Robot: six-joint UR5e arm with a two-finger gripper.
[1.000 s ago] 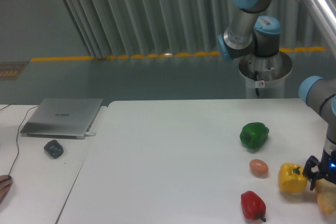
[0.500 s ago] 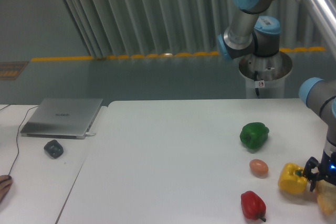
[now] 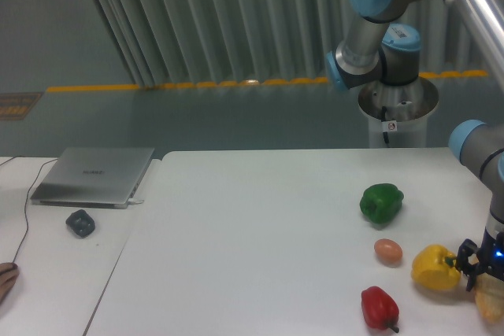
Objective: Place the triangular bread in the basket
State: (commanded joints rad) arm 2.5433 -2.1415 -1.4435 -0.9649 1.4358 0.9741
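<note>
The triangular bread (image 3: 493,303) is a pale beige piece at the table's front right corner, cut off by the frame edge. My gripper (image 3: 482,267) stands right over it, its dark left finger (image 3: 465,260) down between the bread and the yellow pepper (image 3: 434,268). The rest of the gripper runs out of the frame, so I cannot tell whether it is open or shut. The pepper touches that finger on its left side. No basket is in view.
A brown egg (image 3: 387,251), a red pepper (image 3: 379,307) and a green pepper (image 3: 382,202) lie left of the gripper. A closed laptop (image 3: 94,175) and a small dark object (image 3: 80,223) sit on the left table. The arm's base (image 3: 398,108) stands behind the table (image 3: 260,241).
The gripper has sunk slightly toward the bread. The yellow pepper has shifted a little to the left.
</note>
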